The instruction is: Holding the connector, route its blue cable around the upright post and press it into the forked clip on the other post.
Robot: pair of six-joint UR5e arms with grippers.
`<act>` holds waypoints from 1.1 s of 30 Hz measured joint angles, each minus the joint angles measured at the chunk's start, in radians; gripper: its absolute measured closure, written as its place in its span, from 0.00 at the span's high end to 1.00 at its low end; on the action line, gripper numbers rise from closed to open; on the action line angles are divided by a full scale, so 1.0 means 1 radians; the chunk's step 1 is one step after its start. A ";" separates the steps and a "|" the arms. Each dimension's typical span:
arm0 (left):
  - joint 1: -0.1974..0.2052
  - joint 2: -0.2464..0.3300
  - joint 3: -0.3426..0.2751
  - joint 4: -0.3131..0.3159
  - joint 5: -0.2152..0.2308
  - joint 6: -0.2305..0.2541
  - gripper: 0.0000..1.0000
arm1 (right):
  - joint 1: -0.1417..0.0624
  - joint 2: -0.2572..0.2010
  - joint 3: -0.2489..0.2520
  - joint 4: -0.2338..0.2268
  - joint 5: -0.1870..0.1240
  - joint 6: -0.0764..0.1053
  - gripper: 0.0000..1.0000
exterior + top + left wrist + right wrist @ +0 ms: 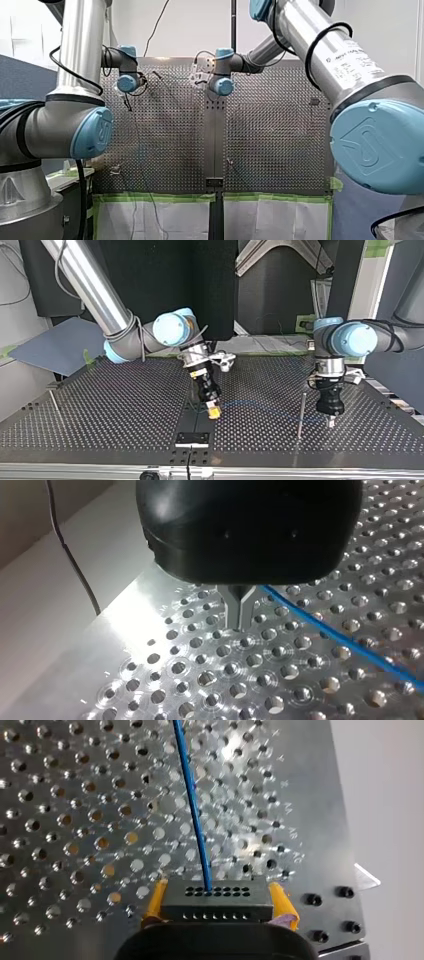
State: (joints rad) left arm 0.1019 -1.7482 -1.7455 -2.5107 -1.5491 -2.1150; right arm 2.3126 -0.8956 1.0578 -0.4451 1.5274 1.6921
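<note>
**Right wrist view: connector clamped, cable run yet to be made**

Your right gripper [218, 896] is closed on the connector [216, 906], its yellow pads [156, 900] pressing on the two short ends of the small black block. The blue cable [192, 805] leaves the connector's middle and runs straight ahead over the perforated table [100, 405]. In the top view this gripper hangs over the table's middle, and the cable shows faintly leading toward the upright post [301, 412] at that view's right.

Your left gripper [240, 615] stands just beside that post. Its metal fingers [234, 611] meet at the tips and nothing shows between them. The cable passes close behind them, but you cannot tell from here whether it touches them.

A thin rod [55, 404] at the top view's left may be the other post; no fork can be made out on it.

Judging by its look, the cable is thin, light and limp. Expect it to sag, follow the connector loosely and slip off the post unless you keep gentle tension on it. The connector looks rigid and is the right place to hold, by its ends as now. The weak spot is probably where the cable enters the block, so pull along the cable's line and do not bend it sharply there. To seat it in the clip, push on the cable close to the fork, not from far off.
</note>
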 joint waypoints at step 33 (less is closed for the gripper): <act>-0.024 -0.055 0.012 -0.060 0.022 0.022 1.00 | -0.012 0.094 0.021 0.115 0.028 -0.035 0.00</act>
State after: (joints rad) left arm 0.0782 -1.8028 -1.7334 -2.5705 -1.5273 -2.0930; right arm 2.3006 -0.8020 1.0786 -0.3303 1.5551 1.6575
